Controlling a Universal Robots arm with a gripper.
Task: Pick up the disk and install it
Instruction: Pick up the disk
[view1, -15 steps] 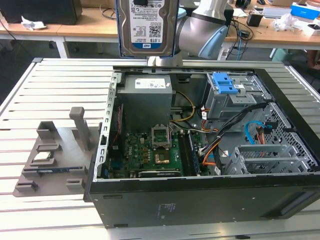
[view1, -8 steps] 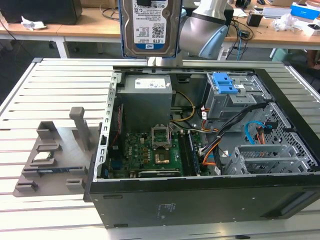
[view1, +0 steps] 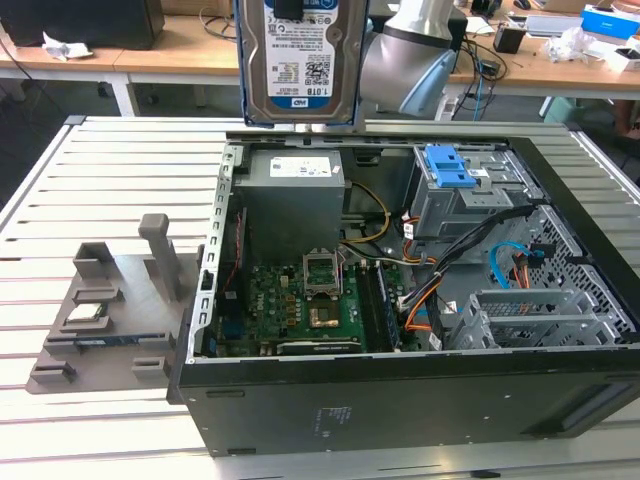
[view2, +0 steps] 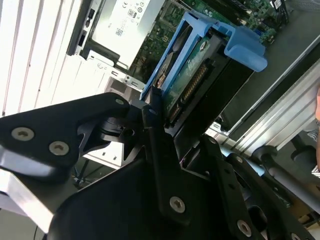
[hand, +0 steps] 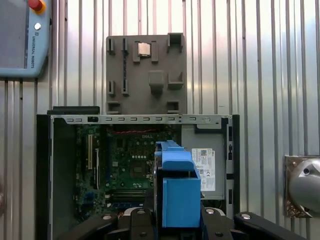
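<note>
clamping the one disk (view1: 300, 60) by its blue bracket, the gripper (view2: 182, 107) holds it upright in the air over the far wall of the one open computer case (view1: 400, 410); the disk's top edge is cut off in the exterior view. inside sits one drive cage (view1: 447, 170); beside the case, one grey fixture tray (view1: 110, 310).

Computer case (view1: 400, 410) lying open side up on the slatted tabletop (view1: 120, 170); entry from above is unobstructed. The disk (view1: 300, 60), clamped in the end effector (view2: 172, 122), hangs in clear air above the case. Inside, the power supply (view1: 295, 195), the grey drive cage with blue latch (view1: 450, 185) and a perforated cage (view1: 540, 315) stand tall, with loose cables (view1: 470, 265) crossing the gap between them; the low motherboard (view1: 300, 300) leaves room above. On the exterior view's left, a grey fixture (view1: 100, 320) with an upright post (view1: 160, 250) occupies the tabletop.
</note>
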